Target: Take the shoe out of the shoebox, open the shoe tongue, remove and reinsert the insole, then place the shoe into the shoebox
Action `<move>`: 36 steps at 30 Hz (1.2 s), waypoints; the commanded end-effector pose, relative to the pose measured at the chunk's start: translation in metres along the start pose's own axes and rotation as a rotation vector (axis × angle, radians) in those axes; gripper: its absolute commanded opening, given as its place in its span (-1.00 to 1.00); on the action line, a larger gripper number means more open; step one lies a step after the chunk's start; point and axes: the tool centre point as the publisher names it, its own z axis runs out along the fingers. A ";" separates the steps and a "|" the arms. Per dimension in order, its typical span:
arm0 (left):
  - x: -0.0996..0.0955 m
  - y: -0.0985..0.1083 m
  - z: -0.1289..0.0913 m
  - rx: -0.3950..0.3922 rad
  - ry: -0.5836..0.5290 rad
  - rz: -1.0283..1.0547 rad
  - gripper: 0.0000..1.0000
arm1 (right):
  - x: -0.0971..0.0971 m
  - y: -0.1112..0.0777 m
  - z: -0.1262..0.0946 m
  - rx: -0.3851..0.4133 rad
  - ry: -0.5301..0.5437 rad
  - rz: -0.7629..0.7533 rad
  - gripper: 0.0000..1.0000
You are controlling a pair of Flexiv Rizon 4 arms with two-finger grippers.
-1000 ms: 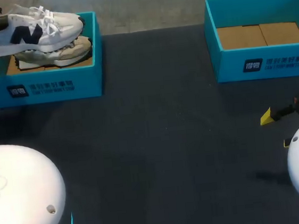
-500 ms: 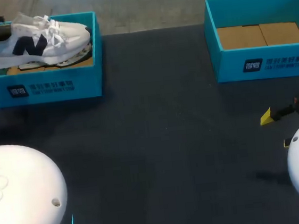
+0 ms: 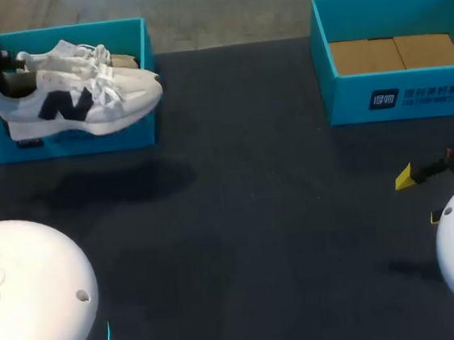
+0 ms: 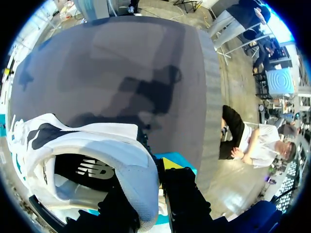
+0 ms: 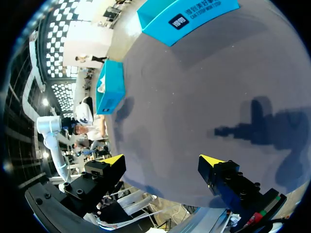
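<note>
A white shoe (image 3: pixel 82 104) with a navy letter on its side hangs above the table, in front of the left teal shoebox (image 3: pixel 146 44), toe pointing right. My left gripper (image 3: pixel 4 81) is shut on its heel. In the left wrist view the heel collar (image 4: pixel 138 177) sits clamped between the dark fingers of that gripper (image 4: pixel 151 194). A second shoe (image 3: pixel 122 61) still lies in the box behind. My right gripper (image 3: pixel 419 197) hovers open near the table's right edge. In the right wrist view the right gripper (image 5: pixel 163 162) has nothing between its yellow tips.
A second teal box (image 3: pixel 402 99) with brown cardboard in its bottom stands at the back right, also seen ahead of the right gripper as a teal box (image 5: pixel 189 17). The dark table (image 3: pixel 248 216) stretches between the two boxes.
The left arm has lifted the white shoe out of the left box and carried it forward and to the right, over the box's front wall. The right arm has not moved.
</note>
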 end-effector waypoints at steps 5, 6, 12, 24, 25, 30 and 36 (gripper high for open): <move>-0.026 -0.050 0.004 -0.142 0.026 0.045 -1.00 | 0.000 -0.011 -0.007 -0.016 -0.001 0.001 1.00; -0.030 -0.053 0.006 -0.140 0.030 0.054 -1.00 | 0.000 -0.011 -0.007 -0.016 -0.001 0.001 1.00; -0.050 -0.062 0.009 -0.124 0.027 0.063 -1.00 | 0.000 -0.011 -0.007 -0.016 -0.001 0.001 1.00; -0.091 -0.077 0.021 -0.127 0.032 0.090 -1.00 | 0.000 -0.011 -0.007 -0.016 -0.001 0.001 1.00; -0.095 -0.078 0.022 -0.128 0.032 0.090 -1.00 | 0.000 -0.011 -0.007 -0.016 -0.001 0.001 1.00; -0.113 -0.092 0.022 -0.096 0.007 0.089 -1.00 | 0.000 -0.011 -0.007 -0.016 -0.001 0.001 1.00; -0.141 -0.117 0.025 -0.061 -0.007 0.083 -1.00 | 0.000 -0.011 -0.007 -0.016 -0.001 0.001 1.00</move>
